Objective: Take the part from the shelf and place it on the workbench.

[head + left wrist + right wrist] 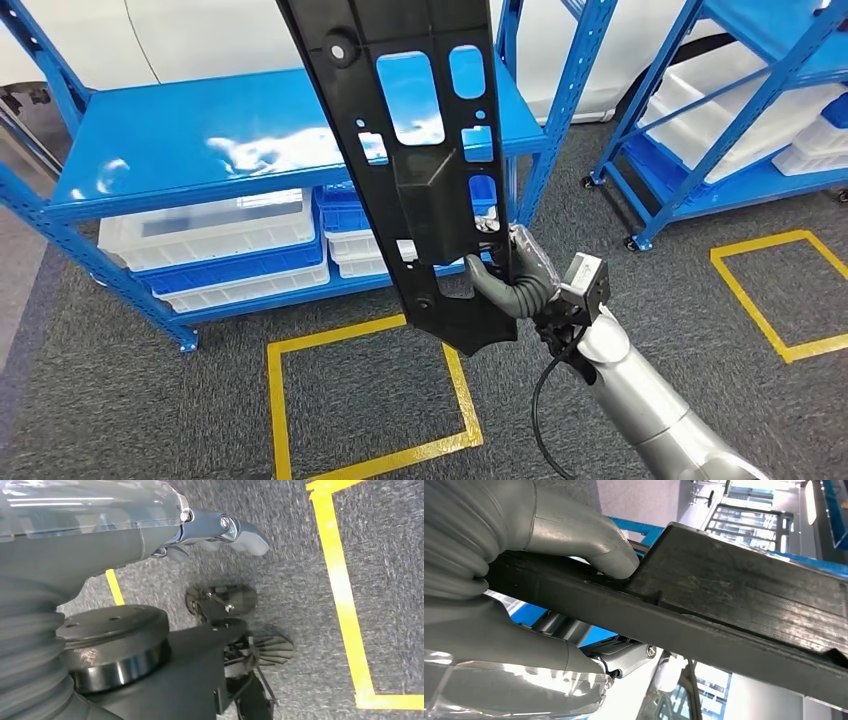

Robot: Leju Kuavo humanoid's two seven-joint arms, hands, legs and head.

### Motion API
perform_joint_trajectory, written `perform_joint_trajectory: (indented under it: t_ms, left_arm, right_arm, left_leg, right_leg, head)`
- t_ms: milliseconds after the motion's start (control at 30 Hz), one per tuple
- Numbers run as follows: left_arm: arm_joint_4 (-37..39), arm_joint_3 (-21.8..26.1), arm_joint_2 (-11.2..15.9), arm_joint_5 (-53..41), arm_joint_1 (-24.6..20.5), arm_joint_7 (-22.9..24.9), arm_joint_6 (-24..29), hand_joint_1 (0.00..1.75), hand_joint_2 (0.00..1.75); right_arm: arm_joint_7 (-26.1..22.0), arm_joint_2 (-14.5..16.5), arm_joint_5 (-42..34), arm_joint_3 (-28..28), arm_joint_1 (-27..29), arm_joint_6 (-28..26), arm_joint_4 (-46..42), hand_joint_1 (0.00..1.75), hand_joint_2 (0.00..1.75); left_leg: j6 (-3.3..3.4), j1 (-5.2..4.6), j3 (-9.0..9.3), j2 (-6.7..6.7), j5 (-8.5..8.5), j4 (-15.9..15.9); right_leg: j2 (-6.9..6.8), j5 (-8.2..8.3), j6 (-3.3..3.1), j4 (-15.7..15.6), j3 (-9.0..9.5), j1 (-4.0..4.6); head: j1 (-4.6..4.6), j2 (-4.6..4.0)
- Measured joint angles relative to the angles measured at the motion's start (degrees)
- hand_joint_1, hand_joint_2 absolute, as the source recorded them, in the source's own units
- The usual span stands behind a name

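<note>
A long black plastic part with several cut-out holes stands nearly upright in front of the blue shelf, lifted off it. My right hand grips its lower end from the right side. The right wrist view shows the thumb pressed on the part's edge, the other fingers wrapped behind it. My left hand hangs over the grey carpet, fingers extended and holding nothing.
White and blue bins fill the shelf's lower level. A second blue shelf with white bins stands at the right. Yellow tape squares mark the grey carpet.
</note>
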Motion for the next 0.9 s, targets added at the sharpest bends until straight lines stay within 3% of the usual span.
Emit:
perform_joint_trajectory:
  t_ms: [67, 100, 133, 200, 233, 267, 300, 333, 367, 433, 500, 567, 600, 633, 700, 733, 767, 800, 833, 900]
  left_arm:
    - [0.0, 0.0, 0.0, 0.1, 0.2, 0.2, 0.0, 0.00, 1.75]
    - [0.0, 0.0, 0.0, 0.1, 0.2, 0.2, 0.0, 0.00, 1.75]
    - [0.0, 0.0, 0.1, 0.2, 0.2, 0.3, 0.0, 0.00, 1.75]
    - [0.0, 0.0, 0.1, 0.2, 0.1, 0.3, 0.0, 0.00, 1.75]
    - [0.0, 0.0, 0.1, 0.2, 0.2, 0.3, 0.0, 0.00, 1.75]
    - [0.0, 0.0, 0.1, 0.2, 0.2, 0.3, 0.0, 0.00, 1.75]
    - [0.0, 0.0, 0.1, 0.2, 0.2, 0.3, 0.0, 0.00, 1.75]
    - [0.0, 0.0, 0.1, 0.2, 0.2, 0.4, 0.0, 0.00, 1.75]
    - [0.0, 0.0, 0.1, 0.2, 0.3, 0.5, 0.1, 0.00, 1.75]
    - [0.0, 0.0, -0.1, 0.3, 0.3, 0.6, 0.3, 0.00, 1.75]
    - [0.0, 0.0, -0.2, 0.3, 0.3, 0.4, 0.6, 0.00, 1.75]
    - [0.0, 0.0, -0.2, 0.4, 0.4, 0.3, 0.7, 0.00, 1.75]
    - [0.0, 0.0, -0.1, 0.4, 0.4, 0.3, 0.7, 0.00, 1.75]
    - [0.0, 0.1, -0.1, 0.4, 0.4, 0.3, 0.7, 0.00, 1.75]
    - [0.0, 0.1, 0.0, 0.4, 0.5, 0.5, 0.7, 0.00, 1.75]
    - [0.0, 0.1, 0.0, 0.4, 0.5, 0.6, 0.7, 0.00, 1.75]
    - [0.0, 0.1, 0.0, 0.5, 0.5, 0.7, 0.7, 0.00, 1.75]
    - [0.0, 0.1, 0.1, 0.5, 0.6, 0.8, 0.7, 0.00, 1.75]
    - [0.0, 0.1, 0.1, 0.5, 0.6, 0.8, 0.7, 0.00, 1.75]
    - [0.0, 0.1, 0.1, 0.5, 0.6, 0.8, 0.8, 0.00, 1.75]
  right_arm:
    - [0.1, 0.1, -0.1, -0.1, 0.2, 0.2, 0.1, 1.75, 1.75]
    - [0.2, 0.2, -0.1, -0.2, 0.2, 0.3, 0.2, 1.75, 1.75]
    - [0.2, 0.3, -0.1, -0.3, 0.3, 0.3, 0.2, 1.75, 1.75]
    - [0.2, 0.5, -0.1, -0.4, 0.3, 0.3, 0.3, 1.75, 1.75]
    - [0.2, 0.5, -0.1, -0.5, 0.3, 0.3, 0.3, 1.75, 1.75]
    - [0.2, 0.5, -0.1, -0.5, 0.4, 0.3, 0.3, 1.75, 1.75]
    - [0.2, 0.5, -0.1, -0.5, 0.4, 0.4, 0.3, 1.75, 1.75]
    - [0.2, 0.5, -0.1, -0.5, 0.4, 0.4, 0.3, 1.75, 1.75]
    - [0.2, 0.5, -0.1, -0.5, 0.4, 0.5, 0.3, 1.75, 1.75]
    - [0.2, 0.5, -0.2, -0.6, 0.1, 0.8, 0.3, 1.75, 1.75]
    - [0.1, 0.5, -0.6, -0.8, -0.2, 1.2, 0.3, 1.75, 1.75]
    - [0.1, 0.5, -1.2, -0.9, -0.4, 1.9, 0.5, 1.75, 1.75]
    - [0.1, 0.5, -1.5, -0.9, -0.6, 2.2, 0.7, 1.75, 1.75]
    - [0.2, 0.5, -1.7, -0.9, -0.7, 2.5, 0.8, 1.75, 1.75]
    - [0.2, 0.4, -2.1, -0.9, -1.0, 2.8, 1.2, 1.75, 1.75]
    - [0.2, 0.3, -2.3, -0.9, -1.0, 2.9, 1.4, 1.75, 1.75]
    - [0.3, 0.3, -2.5, -0.9, -1.0, 3.0, 1.6, 1.75, 1.75]
    - [0.3, 0.2, -2.6, -0.8, -1.0, 3.0, 1.8, 1.75, 1.75]
    - [0.3, 0.2, -2.8, -0.8, -1.1, 3.1, 2.0, 1.75, 1.75]
    - [0.3, 0.2, -3.1, -0.9, -1.4, 3.1, 2.2, 1.75, 1.75]
  left_leg:
    - [1.04, -0.13, -0.86, 0.32, 1.07, -0.2]
    - [1.59, -0.12, -1.47, 0.51, 1.83, -0.3]
    - [2.02, -0.11, -2.24, 0.66, 2.64, -0.4]
    - [2.47, -0.37, -4.08, 0.76, 4.13, -0.3]
    - [2.53, -0.53, -5.01, 0.78, 4.82, -0.3]
    - [2.56, -0.66, -5.94, 0.80, 5.49, -0.2]
    - [2.56, -0.76, -6.83, 0.81, 6.14, -0.2]
    - [2.54, -0.84, -7.63, 0.81, 6.74, -0.1]
    - [2.51, -0.84, -8.30, 0.81, 7.26, -0.1]
    - [2.19, -0.80, -9.15, 0.87, 8.16, -0.1]
    - [1.69, -0.55, -9.43, 1.18, 9.04, -0.4]
    - [1.13, -0.44, -9.56, 1.41, 9.58, -0.8]
    - [0.80, -0.47, -9.88, 1.33, 8.81, -0.2]
    - [0.45, -0.50, -10.54, 1.21, 7.17, 1.6]
    - [-0.22, -0.21, -12.84, 1.02, 2.36, 8.5]
    - [-0.57, 0.01, -13.92, 1.02, 0.65, 12.2]
    - [-0.90, 0.25, -14.37, 1.02, -0.05, 14.5]
    - [-1.27, 0.50, -13.78, 1.00, 0.36, 14.7]
    - [-1.62, 0.80, -12.14, 0.87, 1.62, 12.7]
    - [-2.29, 1.52, -7.47, -1.14, 3.76, 5.5]
  right_leg:
    - [0.24, 0.14, 0.71, 0.1, -0.59, -0.31]
    - [0.37, -1.33, 0.99, 1.2, -1.16, -0.45]
    - [0.48, -3.86, 1.19, 3.4, -1.97, -0.53]
    - [0.52, -9.84, 1.38, 10.9, -3.75, -0.57]
    - [0.52, -11.45, 1.39, 14.5, -4.28, -0.56]
    - [0.53, -11.65, 1.29, 16.8, -4.13, -0.50]
    - [0.54, -10.70, 1.08, 17.1, -3.09, -0.41]
    - [0.54, -9.10, 0.72, 15.2, -0.92, -0.23]
    - [0.48, -7.82, 0.16, 11.5, 2.16, 0.11]
    - [0.13, -8.10, -1.01, 2.5, 8.46, 0.86]
    - [-0.05, -9.34, -1.71, -2.3, 11.05, 1.42]
    - [0.19, -8.21, -2.06, -3.6, 11.02, 1.36]
    - [0.35, -7.46, -2.23, -4.1, 10.94, 1.12]
    - [0.50, -6.75, -2.28, -4.6, 10.79, 0.83]
    - [0.92, -5.96, -2.27, -4.7, 10.11, 0.50]
    - [1.21, -5.72, -2.16, -4.5, 9.65, 0.38]
    - [1.57, -5.52, -2.03, -4.2, 9.18, 0.22]
    - [2.02, -5.42, -1.84, -3.8, 8.67, 0.00]
    - [2.54, -5.43, -1.57, -3.2, 8.16, -0.28]
    - [3.59, -5.81, -0.76, -1.8, 6.92, -0.79]
  head:
    - [0.01, 0.00]
    - [0.01, 0.00]
    - [0.01, 0.00]
    - [0.01, 0.00]
    - [0.01, 0.00]
    - [0.01, 0.00]
    - [0.01, 0.00]
    - [0.01, 0.00]
    - [0.01, 0.00]
    - [0.01, 0.00]
    - [0.01, 0.00]
    - [0.01, 0.00]
    - [0.01, 0.00]
    - [0.01, 0.00]
    - [0.00, 0.00]
    - [0.00, 0.00]
    - [0.00, 0.00]
    - [0.00, 0.00]
    - [0.00, 0.00]
    - [0.00, 0.00]
